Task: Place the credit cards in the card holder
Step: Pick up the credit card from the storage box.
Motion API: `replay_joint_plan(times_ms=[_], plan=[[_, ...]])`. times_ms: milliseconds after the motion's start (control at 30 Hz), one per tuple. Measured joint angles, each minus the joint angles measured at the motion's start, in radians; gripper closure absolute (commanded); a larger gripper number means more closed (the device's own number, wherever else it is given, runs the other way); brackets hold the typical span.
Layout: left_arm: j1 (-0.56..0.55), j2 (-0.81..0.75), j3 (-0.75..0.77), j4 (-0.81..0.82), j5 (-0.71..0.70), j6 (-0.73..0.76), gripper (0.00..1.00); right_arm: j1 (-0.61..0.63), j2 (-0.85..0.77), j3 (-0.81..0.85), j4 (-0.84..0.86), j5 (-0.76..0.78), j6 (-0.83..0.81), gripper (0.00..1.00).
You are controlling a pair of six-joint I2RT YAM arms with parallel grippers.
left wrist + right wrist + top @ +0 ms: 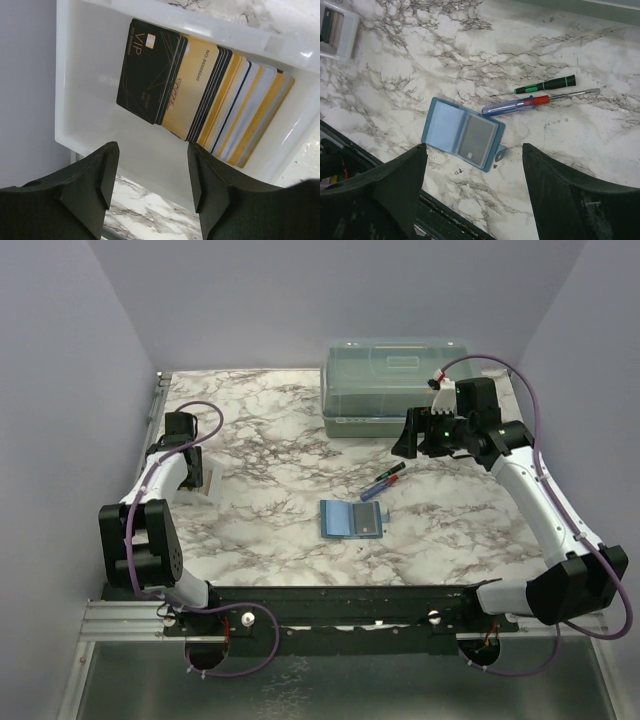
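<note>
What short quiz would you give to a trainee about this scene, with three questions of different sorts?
1. True or false: the card holder lies open on the table.
2. Choose one. The stack of credit cards stands: A) in the white tray; B) in the card holder; C) flat on the table.
3. How many screwdrivers lie near the card holder?

Key: 1. true. 2. A. 3. two.
</note>
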Motion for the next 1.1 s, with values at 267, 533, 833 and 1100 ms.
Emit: replay_joint_plan(times_ms=[267, 533, 833, 1100], plan=[[0.005, 0.032, 0.020, 0.013, 0.064, -0.021, 0.10, 0.000, 0.051, 0.024, -0.001, 0.019, -0.001, 0.20], [0.007, 0.147, 0.070, 0.005, 0.200, -0.037, 0.01, 0.000, 0.051, 0.024, -0.001, 0.027, -0.004, 0.20], [0.014, 0.273, 0.159, -0.027, 0.206, -0.069, 0.25, 0.000, 0.051, 0.024, -0.001, 0.027, -0.007, 0.20], [0.008, 0.264, 0.172, -0.048, 0.123, -0.105, 0.61, 0.000, 0.051, 0.024, -0.001, 0.027, -0.007, 0.20]])
